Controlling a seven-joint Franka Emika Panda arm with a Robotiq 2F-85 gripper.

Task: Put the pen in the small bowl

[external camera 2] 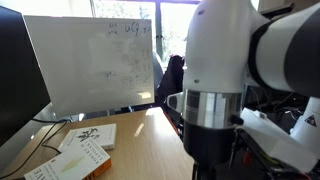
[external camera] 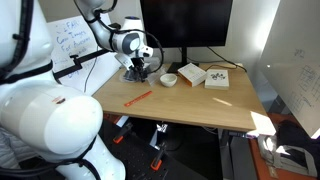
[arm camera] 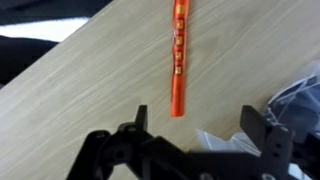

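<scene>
An orange pen (external camera: pixel 138 97) lies flat on the wooden table (external camera: pixel 200 105), near its front left part. A small white bowl (external camera: pixel 169 79) stands further back, to the right of the pen. My gripper (external camera: pixel 138 68) hangs over the table behind the pen and left of the bowl. In the wrist view the pen (arm camera: pixel 178 55) lies just ahead of the gripper (arm camera: pixel 200 120), near its left finger and outside the jaws. The jaws are open and hold nothing. The bowl is out of the wrist view.
Two flat white boxes (external camera: pixel 192 73) (external camera: pixel 217 78) lie right of the bowl; they also show in an exterior view (external camera 2: pixel 85 140). A dark monitor (external camera: pixel 185 25) stands at the back, a whiteboard (external camera 2: pixel 95 60) beside the table. The arm (external camera 2: pixel 230 90) blocks much of that view.
</scene>
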